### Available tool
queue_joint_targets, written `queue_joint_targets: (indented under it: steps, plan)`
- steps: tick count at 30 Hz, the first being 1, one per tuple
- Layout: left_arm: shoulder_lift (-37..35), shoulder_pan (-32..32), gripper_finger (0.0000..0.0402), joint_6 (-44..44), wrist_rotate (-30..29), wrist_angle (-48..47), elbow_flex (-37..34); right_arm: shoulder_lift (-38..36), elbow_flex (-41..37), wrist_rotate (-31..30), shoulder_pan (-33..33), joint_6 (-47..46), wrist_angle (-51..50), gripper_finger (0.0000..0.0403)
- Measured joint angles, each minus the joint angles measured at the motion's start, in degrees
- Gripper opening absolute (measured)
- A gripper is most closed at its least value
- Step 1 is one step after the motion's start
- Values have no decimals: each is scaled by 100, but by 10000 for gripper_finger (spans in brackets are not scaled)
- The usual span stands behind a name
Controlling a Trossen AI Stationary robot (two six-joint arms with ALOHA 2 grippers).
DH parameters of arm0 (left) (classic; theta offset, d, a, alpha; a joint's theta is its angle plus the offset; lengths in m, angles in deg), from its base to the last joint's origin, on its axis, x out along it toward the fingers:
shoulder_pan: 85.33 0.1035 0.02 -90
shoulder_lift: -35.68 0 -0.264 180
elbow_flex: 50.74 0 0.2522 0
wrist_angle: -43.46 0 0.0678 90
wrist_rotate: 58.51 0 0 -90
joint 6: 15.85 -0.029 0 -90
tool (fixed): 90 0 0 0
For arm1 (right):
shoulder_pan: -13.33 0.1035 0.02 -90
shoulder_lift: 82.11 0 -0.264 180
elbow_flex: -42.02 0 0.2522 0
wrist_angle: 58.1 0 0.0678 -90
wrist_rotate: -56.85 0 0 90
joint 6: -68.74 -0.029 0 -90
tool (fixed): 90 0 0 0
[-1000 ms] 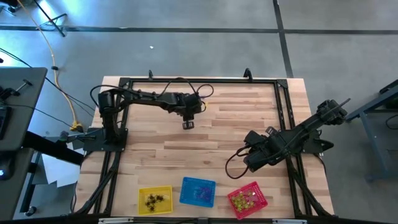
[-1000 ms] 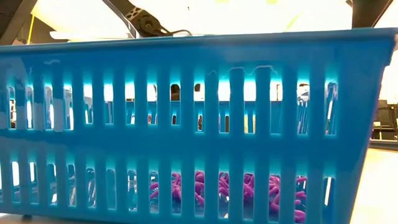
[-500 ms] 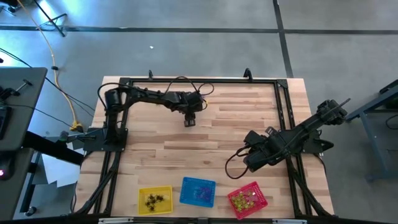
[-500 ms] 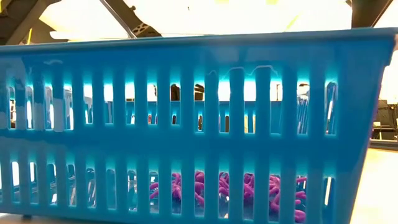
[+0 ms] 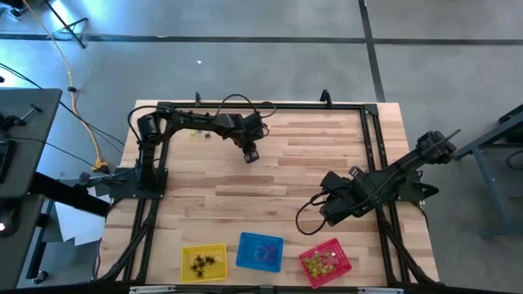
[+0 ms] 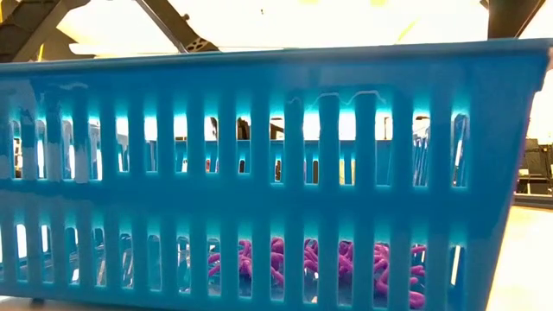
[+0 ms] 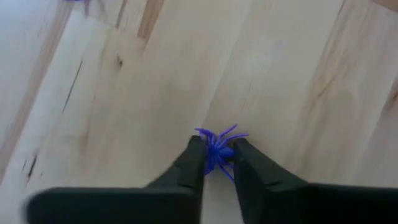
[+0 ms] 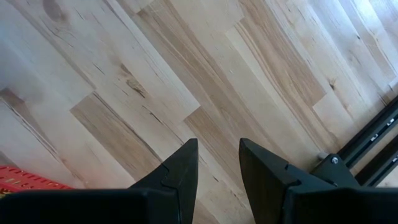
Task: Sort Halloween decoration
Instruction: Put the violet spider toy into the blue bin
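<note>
Purple spider trinket (image 7: pixel 217 147) is pinched thinly by the left gripper (image 7: pixel 217 155) fingers near the counter's (image 5: pixel 286 175) far edge and could be dropped; right gripper (image 8: pixel 217 163) fingers stand released.

purple spider (image 7: pixel 217 148) — dark gripper (image 7: pixel 217 152), blue basket (image 5: pixel 260 251)

Grey concrete floor (image 5: pixel 261 65) all round the wooden table (image 5: pixel 294 163), crossed by dark seam lines. Yellow cable (image 5: pixel 78 102) trails over the floor off the table's far left corner. Grey bench edge (image 5: pixel 24 122) at left, with white papers (image 5: pixel 69 224) on the floor below it. Low view: bright overhead light (image 6: pixel 285 22) in the room behind.
</note>
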Motion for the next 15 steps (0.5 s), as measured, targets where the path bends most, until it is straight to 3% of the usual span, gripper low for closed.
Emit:
queue_joint_targets:
  steps: [3, 15]
  plan:
    - [-20, -2, 14, 116, -5, -19, -2, 0, 0, 0, 0, 0, 7, 112]
    - [-854, -38, 3, 334, -29, -515, -94, 0, 0, 0, 1, 0, 58, 112]
